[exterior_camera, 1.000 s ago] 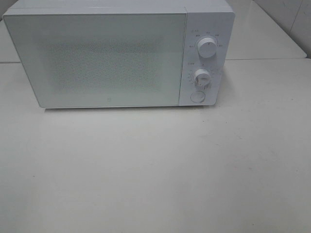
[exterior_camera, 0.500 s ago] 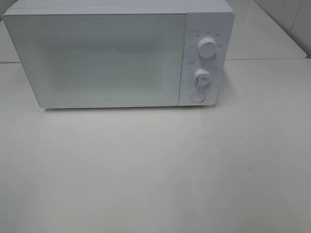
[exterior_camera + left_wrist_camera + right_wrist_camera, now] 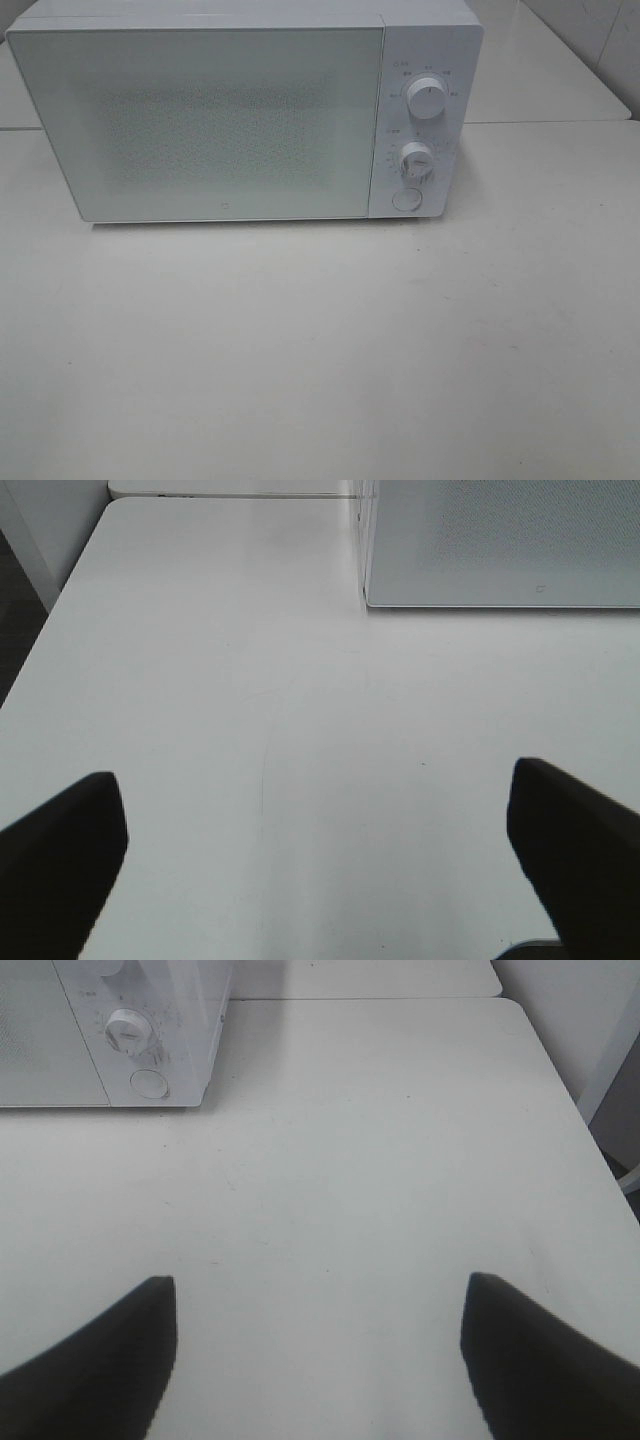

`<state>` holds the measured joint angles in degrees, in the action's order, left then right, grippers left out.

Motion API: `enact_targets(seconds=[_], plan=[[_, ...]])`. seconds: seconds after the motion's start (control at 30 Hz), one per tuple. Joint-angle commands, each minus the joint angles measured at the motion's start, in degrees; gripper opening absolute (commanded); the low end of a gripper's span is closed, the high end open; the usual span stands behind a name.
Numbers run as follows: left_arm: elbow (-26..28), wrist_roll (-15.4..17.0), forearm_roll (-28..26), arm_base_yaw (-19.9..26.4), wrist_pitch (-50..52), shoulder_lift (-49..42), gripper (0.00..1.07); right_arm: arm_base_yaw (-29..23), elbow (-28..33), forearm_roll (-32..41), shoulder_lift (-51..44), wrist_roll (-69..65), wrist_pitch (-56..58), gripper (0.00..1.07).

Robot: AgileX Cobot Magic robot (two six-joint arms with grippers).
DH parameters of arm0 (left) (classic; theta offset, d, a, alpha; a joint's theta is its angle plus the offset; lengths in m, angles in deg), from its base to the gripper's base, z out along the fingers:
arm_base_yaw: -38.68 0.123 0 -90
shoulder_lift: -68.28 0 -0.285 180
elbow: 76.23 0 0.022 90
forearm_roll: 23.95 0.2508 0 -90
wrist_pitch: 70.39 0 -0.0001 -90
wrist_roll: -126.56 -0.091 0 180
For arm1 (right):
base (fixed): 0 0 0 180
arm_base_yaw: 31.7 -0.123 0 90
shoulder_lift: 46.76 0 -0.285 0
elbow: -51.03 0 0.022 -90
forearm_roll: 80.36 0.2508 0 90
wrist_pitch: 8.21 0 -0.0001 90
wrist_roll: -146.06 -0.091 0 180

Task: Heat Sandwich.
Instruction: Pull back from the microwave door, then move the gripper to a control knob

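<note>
microwave (image 3: 250, 115) dial markings, too small to read

White table (image 3: 320, 350), tiled wall (image 3: 603, 28)

**Exterior high view.** The camera is mounted above the white table (image 3: 320, 350) and looks steeply down and forward. The microwave (image 3: 240, 110) fills the frame from 10 to 1 o'clock, with its control panel (image 3: 420, 120) at about 1 o'clock.

**Left wrist view.** The camera sits low and close over the table. It faces forward between the dark fingers (image 3: 60, 860) of the left gripper (image 3: 312, 775), toward the door-side front corner of the microwave.

**Right wrist view.** The camera has a similar low, forward pose behind the right gripper (image 3: 320, 1280). It takes in the lower dial (image 3: 128, 1028) and round button (image 3: 148, 1082).

All three views share the microwave front and the table before it. The two wrist views probably overlap little.
</note>
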<state>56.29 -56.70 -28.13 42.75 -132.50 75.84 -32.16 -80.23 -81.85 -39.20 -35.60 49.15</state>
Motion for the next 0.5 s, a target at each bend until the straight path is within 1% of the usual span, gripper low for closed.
enact_targets(seconds=[0.03, 0.3, 0.43, 0.5], plan=[[-0.1, 0.2, -0.1, 0.2, 0.7, -1.4, 0.98, 0.5, 0.0, 0.0, -1.1, 0.5, -0.3, 0.75], [-0.1, 0.2, -0.1, 0.2, 0.7, -1.4, 0.98, 0.3, -0.3, 0.5, -0.7, -0.5, -0.5, 0.73], [-0.1, 0.2, -0.1, 0.2, 0.7, -1.4, 0.98, 0.3, -1.7, 1.1, 0.2, -0.6, -1.3, 0.73], [-0.1, 0.2, -0.1, 0.2, 0.7, -1.4, 0.98, 0.3, -2.7, 1.5, 2.2, -0.6, -3.2, 0.73]])
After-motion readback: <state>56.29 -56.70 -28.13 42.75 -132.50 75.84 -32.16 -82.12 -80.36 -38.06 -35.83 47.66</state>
